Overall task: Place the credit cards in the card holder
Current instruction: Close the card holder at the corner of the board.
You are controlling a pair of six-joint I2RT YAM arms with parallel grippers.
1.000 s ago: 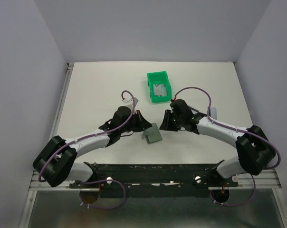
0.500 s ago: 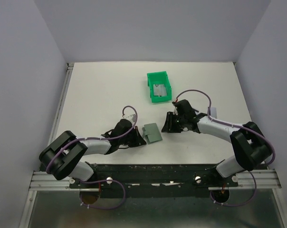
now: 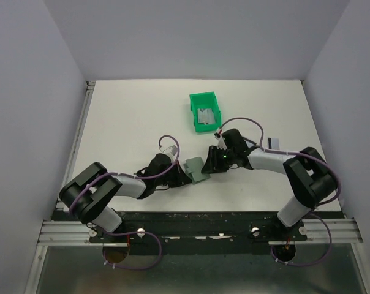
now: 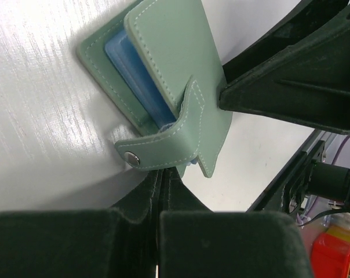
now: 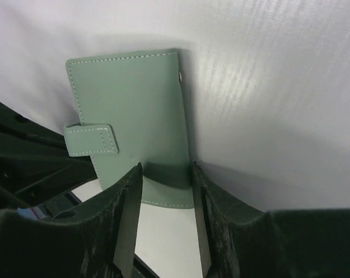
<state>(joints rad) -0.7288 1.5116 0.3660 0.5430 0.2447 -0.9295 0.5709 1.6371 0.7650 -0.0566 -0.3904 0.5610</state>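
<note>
From above, my left arm had folded back toward the near edge over the last second. That put my left gripper (image 3: 180, 177) low at the near-left corner of the card holder (image 3: 197, 169). My right gripper (image 3: 213, 162) had slid in from the right until it met the holder's near-right side. The holder lay between us, near the middle of the table (image 3: 130, 122). One of the credit cards (image 3: 204, 115) sat in the green bin (image 3: 193, 110) further off, and a second card (image 3: 272, 141) lay flat on the table to the right, both where they had been a second before

In my left wrist view, my left fingers were pressed together, tips right against the strap (image 4: 163, 145) with its snap. I could not tell whether they pinched it. The holder gaped a little, its blue pocket (image 4: 131, 66) showing

In my right wrist view, my right fingers (image 5: 126, 226) stood apart, straddling one short edge of the holder, not clamped on it

I judged we had gone from reaching to bracing the holder open, and no card was in yet
</note>
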